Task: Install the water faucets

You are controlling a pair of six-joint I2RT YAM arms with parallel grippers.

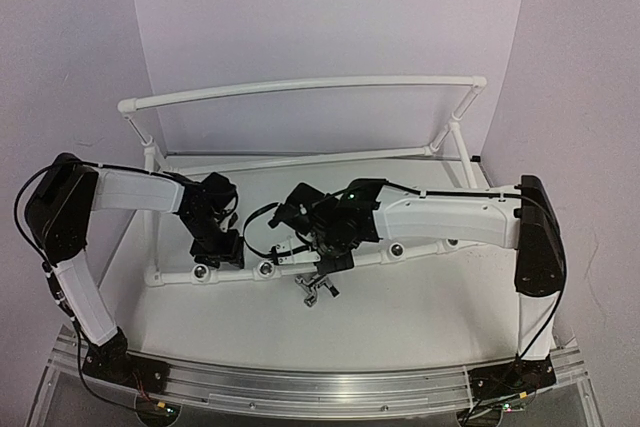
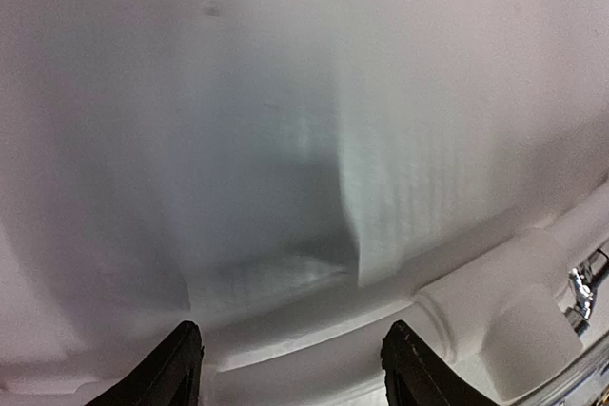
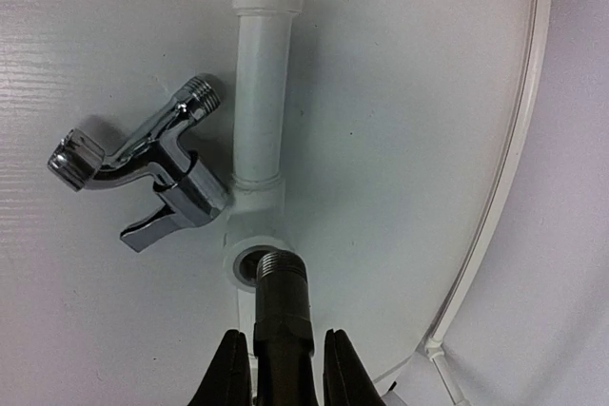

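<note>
My right gripper (image 3: 285,368) is shut on a dark grey water faucet (image 3: 281,301). Its threaded stem tip sits at the rim of a round socket (image 3: 242,265) in the white pipe frame (image 3: 259,83). A second, chrome-looking faucet (image 3: 152,173) lies on the table against the pipe's left side. It also shows in the top view (image 1: 318,287), just in front of my right gripper (image 1: 325,252). My left gripper (image 2: 293,368) is open, its fingers spread over the white pipe (image 2: 314,330). In the top view it (image 1: 218,247) hovers at the pipe's left end.
The pipe frame has a raised back rail (image 1: 300,87) and a front pipe (image 1: 240,272) with several silver-ringed sockets. A pipe tee (image 2: 504,320) lies right of my left fingers. The curved table edge (image 3: 514,168) runs on the right. An aluminium rail (image 1: 320,387) spans the near edge.
</note>
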